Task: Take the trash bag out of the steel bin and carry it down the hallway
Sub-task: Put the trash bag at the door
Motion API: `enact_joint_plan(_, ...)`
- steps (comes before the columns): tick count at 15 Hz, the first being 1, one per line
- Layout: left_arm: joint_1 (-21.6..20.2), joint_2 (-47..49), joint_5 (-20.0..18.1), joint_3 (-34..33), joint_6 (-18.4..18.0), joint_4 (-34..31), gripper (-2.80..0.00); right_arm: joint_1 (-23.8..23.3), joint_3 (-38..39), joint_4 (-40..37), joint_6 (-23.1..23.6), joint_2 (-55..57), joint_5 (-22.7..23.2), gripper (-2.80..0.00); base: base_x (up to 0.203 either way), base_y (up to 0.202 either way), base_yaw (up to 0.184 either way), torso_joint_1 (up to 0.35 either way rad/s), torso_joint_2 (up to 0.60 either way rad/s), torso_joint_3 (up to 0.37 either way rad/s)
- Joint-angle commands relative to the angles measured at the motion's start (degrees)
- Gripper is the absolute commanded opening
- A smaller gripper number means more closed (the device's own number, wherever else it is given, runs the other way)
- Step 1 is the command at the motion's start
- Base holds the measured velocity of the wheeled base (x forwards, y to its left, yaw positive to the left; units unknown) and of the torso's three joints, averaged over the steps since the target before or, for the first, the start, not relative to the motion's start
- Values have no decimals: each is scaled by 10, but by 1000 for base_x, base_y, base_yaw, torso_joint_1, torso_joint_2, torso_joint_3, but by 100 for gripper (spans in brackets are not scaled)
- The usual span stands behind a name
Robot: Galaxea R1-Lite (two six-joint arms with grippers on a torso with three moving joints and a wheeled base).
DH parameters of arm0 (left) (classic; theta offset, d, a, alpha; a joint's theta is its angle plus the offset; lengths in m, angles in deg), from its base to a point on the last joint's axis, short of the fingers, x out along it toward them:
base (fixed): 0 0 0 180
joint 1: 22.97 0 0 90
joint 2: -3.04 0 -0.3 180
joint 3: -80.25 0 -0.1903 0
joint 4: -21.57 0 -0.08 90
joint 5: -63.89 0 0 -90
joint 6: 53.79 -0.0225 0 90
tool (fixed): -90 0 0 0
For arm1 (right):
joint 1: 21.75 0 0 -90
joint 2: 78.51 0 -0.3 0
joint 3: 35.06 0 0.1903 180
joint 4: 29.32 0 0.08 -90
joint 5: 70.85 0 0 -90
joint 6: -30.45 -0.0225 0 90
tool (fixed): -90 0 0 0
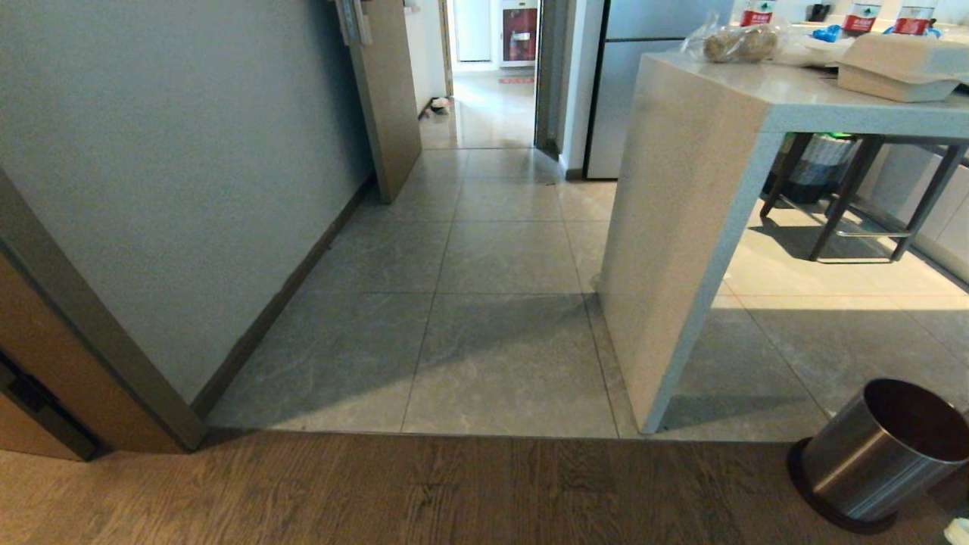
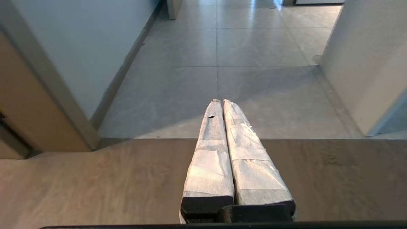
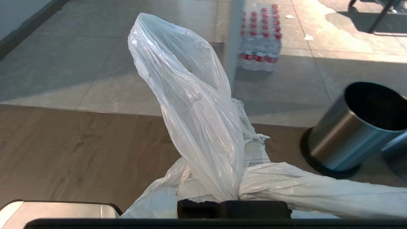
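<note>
1. Thin whitish plastic fills my right wrist view: the trash bag (image 3: 197, 105) is out of the steel bin (image 3: 353, 127) and bunched up around the right gripper (image 3: 233, 198), whose fingers are pressed together on it.
2. One twisted length of the bag trails off sideways from the fingers; the rest rises loosely above them.
3. I see the steel bin standing on the dark wood floor (image 1: 378, 492), near the edge where the tiles begin, its dark inside showing no bag. In the head view it sits low at the right, just beside the foot of the pale counter (image 1: 681, 227).
4. My left gripper (image 2: 221, 101) hangs over the wood floor with its two wrapped fingers (image 2: 210, 159) closed against each other, holding nothing.
5. Ahead, the hallway (image 1: 484, 250) of glossy grey tiles runs between the wall (image 1: 189, 151) and the counter toward an open doorway (image 1: 488, 76).
6. A pack of bottles (image 3: 260, 41) stands on the tiles beyond the bag.
</note>
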Motion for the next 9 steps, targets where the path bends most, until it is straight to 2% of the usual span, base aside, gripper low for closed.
enact_joint_plan(1,0,0,0,0,0,0,-280,0,0,-1,0,1,0,-280,0,195,1,2,5,3)
enact_joint_plan(4,0,0,-1,1,-4,-4,-280,0,0,-1,0,1,0,-280,0,163,2,4,3,6)
enact_joint_plan(9,0,0,0,0,0,-1,-280,0,0,-1,0,1,0,-280,17,12,-1,1,1,2)
